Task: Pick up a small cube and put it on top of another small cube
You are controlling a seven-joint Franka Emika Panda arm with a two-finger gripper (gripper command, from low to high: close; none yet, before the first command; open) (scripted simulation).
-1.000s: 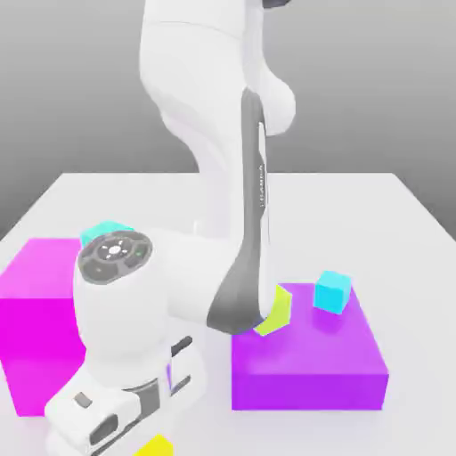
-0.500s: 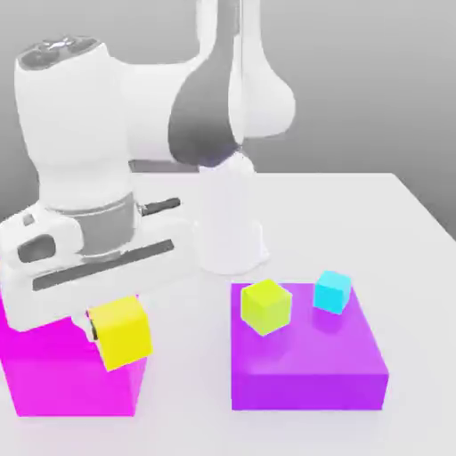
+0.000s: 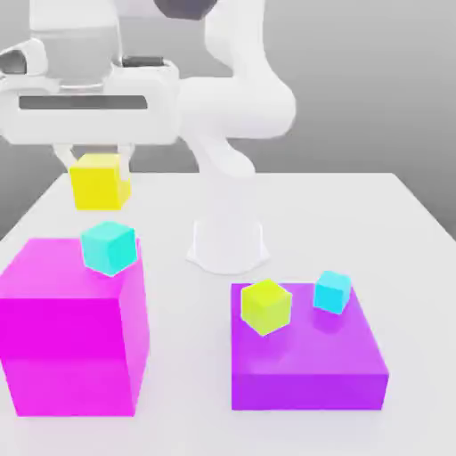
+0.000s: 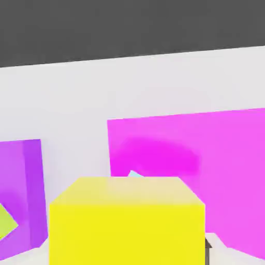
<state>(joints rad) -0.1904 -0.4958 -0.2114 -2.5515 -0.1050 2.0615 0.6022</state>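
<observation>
A small warm-yellow cube (image 3: 100, 185) hangs in the air with my gripper (image 3: 98, 172) shut on it, the fingers (image 3: 124, 158) pressing on its sides. It is held above and slightly behind a small cyan cube (image 3: 109, 247) that rests on top of the big magenta block (image 3: 71, 338). In the hand view the yellow cube (image 4: 127, 220) sits close in front, with the magenta block (image 4: 191, 150) beyond it and a sliver of the cyan cube (image 4: 135, 175) just over its edge.
A flat purple block (image 3: 307, 365) lies at the exterior view's right and carries a lime-yellow small cube (image 3: 266, 305) and a second cyan cube (image 3: 332, 291). The robot's white base (image 3: 227, 240) stands behind, on the white table (image 3: 392, 223).
The hand has swung up and back from low at the front, lifting the yellow cube above the magenta block. The cyan cube on that block has come into view.
</observation>
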